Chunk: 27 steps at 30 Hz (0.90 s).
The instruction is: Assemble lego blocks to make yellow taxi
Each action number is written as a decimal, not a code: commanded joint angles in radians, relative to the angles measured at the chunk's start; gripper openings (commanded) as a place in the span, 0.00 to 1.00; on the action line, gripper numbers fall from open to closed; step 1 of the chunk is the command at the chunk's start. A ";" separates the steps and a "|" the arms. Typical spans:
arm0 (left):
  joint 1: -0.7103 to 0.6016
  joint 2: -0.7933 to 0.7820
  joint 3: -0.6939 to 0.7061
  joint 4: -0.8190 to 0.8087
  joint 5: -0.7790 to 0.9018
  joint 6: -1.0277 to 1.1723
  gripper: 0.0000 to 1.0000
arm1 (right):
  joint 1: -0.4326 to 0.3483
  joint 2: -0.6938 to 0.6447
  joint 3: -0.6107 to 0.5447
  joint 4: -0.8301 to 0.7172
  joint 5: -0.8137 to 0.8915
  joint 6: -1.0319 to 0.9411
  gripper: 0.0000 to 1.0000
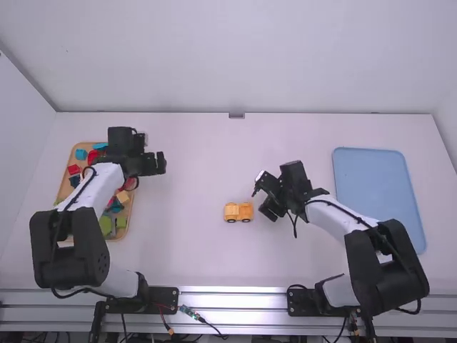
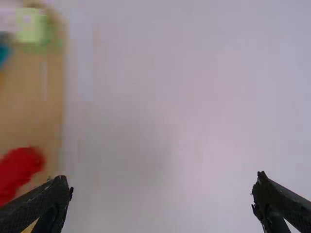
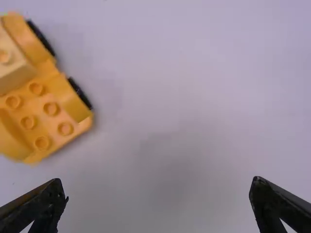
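A yellow-orange wheeled base (image 1: 244,214) rests on the table near the middle; in the right wrist view the base (image 3: 51,114) has bare studs at one end and a paler yellow block (image 3: 10,63) on it. Just right of it is my right gripper (image 1: 265,196), and its fingers stand wide apart in the right wrist view, the gripper (image 3: 158,201) holding nothing. My left gripper (image 1: 161,163) is beside the right edge of the wooden tray. In the left wrist view the left gripper (image 2: 163,196) is open above bare table.
The wooden tray (image 1: 69,158) of coloured blocks lies at the left, partly under the left arm. A red piece (image 2: 19,172) is in it. A blue tray (image 1: 378,193) lies at the right.
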 commanded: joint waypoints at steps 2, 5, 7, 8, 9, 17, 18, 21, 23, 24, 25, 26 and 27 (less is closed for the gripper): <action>0.056 -0.010 0.013 -0.015 -0.209 -0.287 0.99 | 0.000 -0.050 0.022 0.018 0.012 0.030 1.00; 0.087 -0.010 0.013 -0.069 -0.290 -0.459 0.99 | 0.000 -0.065 0.022 0.035 0.012 0.030 0.99; 0.097 -0.010 0.013 -0.125 -0.287 -0.517 0.99 | 0.000 -0.066 0.022 0.046 0.012 0.030 1.00; 0.097 -0.010 0.013 -0.142 -0.299 -0.513 0.99 | 0.000 -0.066 0.023 0.050 0.012 0.030 1.00; 0.095 -0.010 0.013 -0.156 -0.322 -0.478 0.99 | 0.000 -0.066 0.022 0.052 0.012 0.030 1.00; 0.095 -0.003 0.013 -0.171 -0.390 -0.415 0.97 | 0.000 -0.066 0.022 0.052 0.013 0.030 1.00; 0.096 0.005 0.013 -0.161 -0.348 -0.359 0.99 | 0.001 -0.066 0.022 0.052 0.012 0.030 1.00; 0.096 0.034 0.013 -0.150 -0.288 -0.315 1.00 | 0.002 -0.066 0.022 0.053 0.012 0.026 1.00; 0.098 0.065 0.013 -0.130 -0.288 -0.313 0.95 | 0.000 -0.066 0.022 0.057 0.012 0.027 0.99; 0.103 0.077 0.013 -0.121 -0.290 -0.314 0.91 | 0.000 -0.066 0.022 0.060 0.012 0.031 1.00; 0.115 0.098 0.013 -0.108 -0.280 -0.321 0.91 | 0.000 -0.066 0.022 0.063 0.012 0.031 1.00; 0.117 0.100 0.013 -0.107 -0.278 -0.321 0.91 | 0.000 -0.066 0.022 0.064 0.012 0.031 0.99; 0.130 0.116 0.015 -0.099 -0.261 -0.321 0.92 | 0.000 -0.066 0.022 0.063 0.012 0.030 1.00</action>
